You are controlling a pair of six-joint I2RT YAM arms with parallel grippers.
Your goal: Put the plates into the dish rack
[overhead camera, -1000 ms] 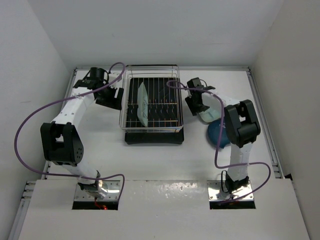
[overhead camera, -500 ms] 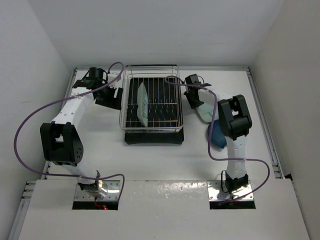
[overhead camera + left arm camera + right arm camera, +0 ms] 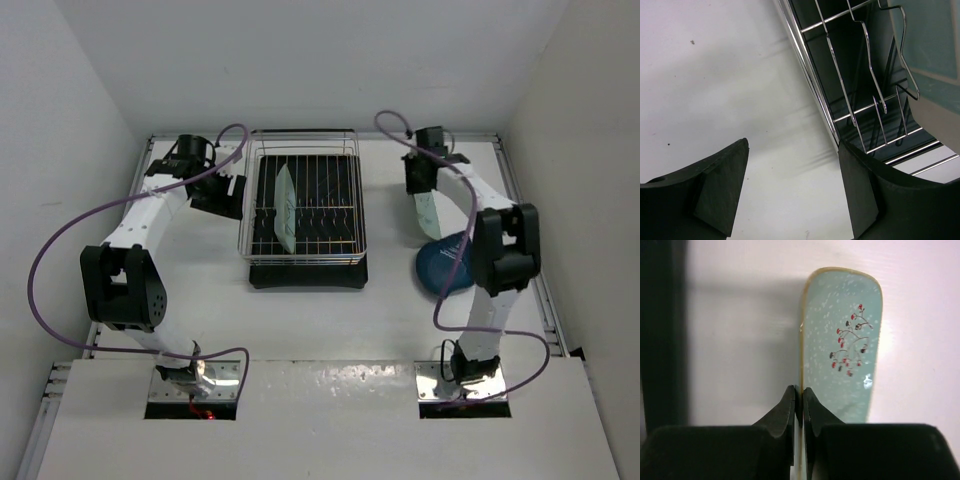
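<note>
The chrome wire dish rack (image 3: 302, 212) stands on a black tray at the table's middle back. One mint-green plate (image 3: 284, 207) stands on edge in its left part; its edge shows in the left wrist view (image 3: 935, 55). My right gripper (image 3: 423, 183) is shut on the rim of a second mint-green plate (image 3: 428, 212), held on edge to the right of the rack; the right wrist view shows its speckled face with a red berry sprig (image 3: 842, 352). The dark blue plate (image 3: 444, 268) lies flat at the right. My left gripper (image 3: 222, 193) is open and empty beside the rack's left wall (image 3: 810, 82).
White walls close the table at the back and both sides. Purple cables loop off both arms. The right arm's elbow (image 3: 505, 250) stands to the right of the blue plate. Metal rails run along the table's left and right edges.
My right gripper has swung from beside the rack's right wall toward the back of the table, carrying the mint-green plate and turning it on edge. The left arm has not moved.
</note>
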